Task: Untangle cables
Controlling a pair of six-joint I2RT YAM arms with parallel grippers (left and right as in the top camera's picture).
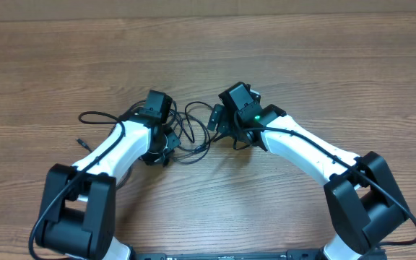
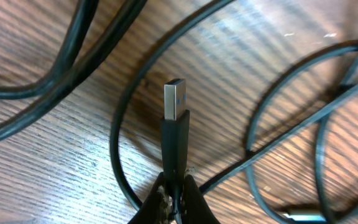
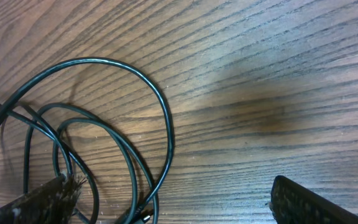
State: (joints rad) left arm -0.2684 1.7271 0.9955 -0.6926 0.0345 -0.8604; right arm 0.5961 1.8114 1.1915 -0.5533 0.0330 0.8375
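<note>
Several black cables (image 3: 168, 118) lie looped between my arms. My left gripper (image 2: 174, 198) clamps a USB plug (image 2: 175, 102) by its housing. My right gripper (image 3: 166, 200) gapes open, one finger possibly brushing a loop.

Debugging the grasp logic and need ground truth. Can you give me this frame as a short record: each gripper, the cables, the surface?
left gripper: shut on the black base of a USB plug, silver tip free
right gripper: open, holding nothing, above the cable loops
cables: thin, black, overlapping loops lying between the two arms, tangled
surface: wood-grain table
</note>
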